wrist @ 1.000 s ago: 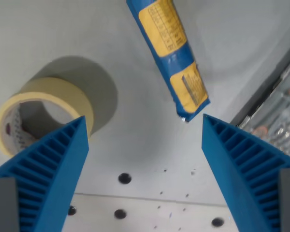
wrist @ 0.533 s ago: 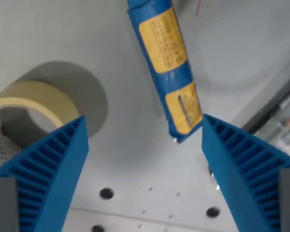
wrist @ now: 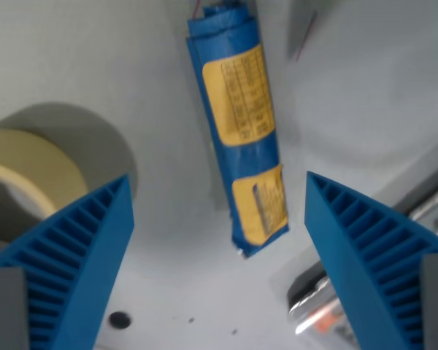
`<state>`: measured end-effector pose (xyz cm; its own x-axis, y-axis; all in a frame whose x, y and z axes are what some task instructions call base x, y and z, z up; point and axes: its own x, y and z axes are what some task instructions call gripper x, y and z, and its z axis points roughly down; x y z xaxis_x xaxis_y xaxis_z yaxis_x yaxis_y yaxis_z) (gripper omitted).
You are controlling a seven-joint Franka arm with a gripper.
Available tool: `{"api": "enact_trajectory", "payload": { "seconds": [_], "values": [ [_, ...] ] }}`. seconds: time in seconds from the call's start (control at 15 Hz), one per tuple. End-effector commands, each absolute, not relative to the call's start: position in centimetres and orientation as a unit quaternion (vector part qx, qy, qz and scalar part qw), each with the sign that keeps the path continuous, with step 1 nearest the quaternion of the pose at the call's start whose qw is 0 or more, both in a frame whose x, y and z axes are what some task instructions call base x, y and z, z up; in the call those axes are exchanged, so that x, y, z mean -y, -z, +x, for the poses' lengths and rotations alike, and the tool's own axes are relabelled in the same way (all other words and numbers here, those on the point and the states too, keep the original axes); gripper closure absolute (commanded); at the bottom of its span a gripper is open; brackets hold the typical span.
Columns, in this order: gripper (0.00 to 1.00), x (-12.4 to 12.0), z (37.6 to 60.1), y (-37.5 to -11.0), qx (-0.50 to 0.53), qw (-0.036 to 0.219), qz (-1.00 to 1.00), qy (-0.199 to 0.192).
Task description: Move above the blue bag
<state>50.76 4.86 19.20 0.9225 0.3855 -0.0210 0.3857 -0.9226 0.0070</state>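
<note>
In the wrist view, the gripper [wrist: 219, 211] shows as two blue ribbed fingers [wrist: 73, 270] rising from the lower corners of the frame. The jaws stand wide apart, with nothing held between them.

The blue bag [wrist: 241, 131] lies on the pale grey tabletop [wrist: 117, 58], in the upper middle of the frame and reaching down into the gap between the jaws. It is a long, narrow pack, rolled or folded tight, running from the top edge down and slightly toward the wrist view's right. Two yellow labels with small print sit on it, a larger one on its upper half and a smaller one near its lower end. What the bag holds cannot be seen.

At the wrist view's left edge a roll of tape [wrist: 29, 175], cream-coloured, rests on the tabletop, partly behind the left finger and well apart from the bag. A blurred shiny object [wrist: 314, 306] sits at the lower right, just beside the right finger. A dark hole [wrist: 119, 319] marks the tabletop near the bottom.
</note>
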Motion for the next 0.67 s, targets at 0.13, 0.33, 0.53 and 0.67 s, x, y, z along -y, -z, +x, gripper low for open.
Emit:
{"api": "enact_trajectory", "payload": {
  "seconds": [0.13, 0.33, 0.53, 0.67],
  "values": [
    [0.00, -4.3, 51.8, -18.2, -0.284, 0.012, 0.959, 0.018],
    [0.00, -4.1, 52.1, -17.5, -0.290, 0.013, 0.957, 0.017],
    [0.00, -4.0, 52.3, -16.9, -0.290, 0.013, 0.957, 0.018],
    [0.00, -3.9, 52.5, -16.5, -0.289, 0.013, 0.957, 0.019]
  ]
}}
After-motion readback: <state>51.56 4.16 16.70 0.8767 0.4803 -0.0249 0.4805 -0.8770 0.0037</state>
